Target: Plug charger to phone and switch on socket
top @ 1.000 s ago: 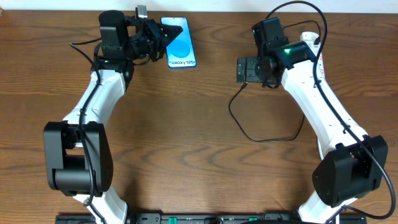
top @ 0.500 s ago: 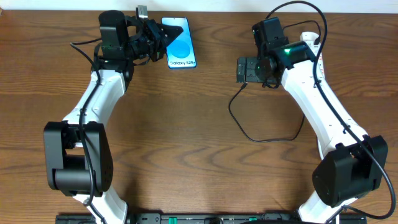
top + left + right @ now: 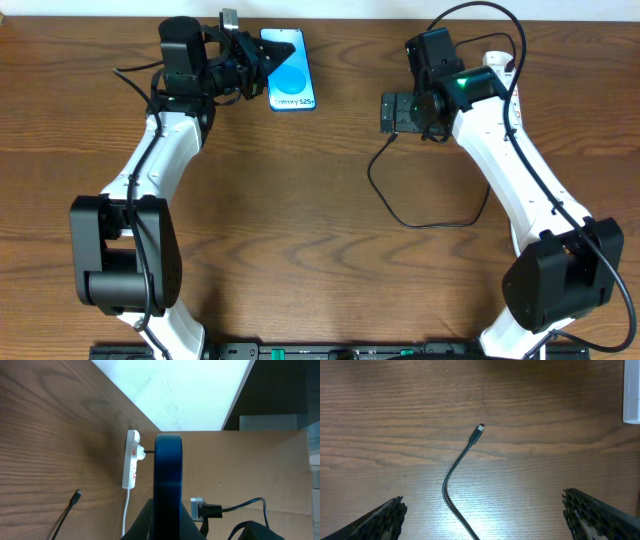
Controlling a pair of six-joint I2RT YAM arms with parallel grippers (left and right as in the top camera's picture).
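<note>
My left gripper (image 3: 257, 62) is shut on the phone (image 3: 291, 68), gripping its left side at the table's back edge; its cyan screen faces up. The left wrist view shows the phone (image 3: 168, 475) edge-on as a blue slab between the jaws. My right gripper (image 3: 393, 112) stands open well above the table. In the right wrist view the charger's connector tip (image 3: 480, 427) lies ahead of it, and the black cable (image 3: 451, 480) runs back between the fingers (image 3: 385, 517). The charger cable (image 3: 420, 224) loops over the table. The white socket (image 3: 131, 460) with red switches lies at the back right, mostly hidden under the right arm (image 3: 497, 60).
The socket's white cord (image 3: 125, 515) trails from it toward the left gripper's camera. The table's back edge (image 3: 350, 20) runs just behind the phone. A corner of the socket (image 3: 632, 395) shows at the right of the right wrist view.
</note>
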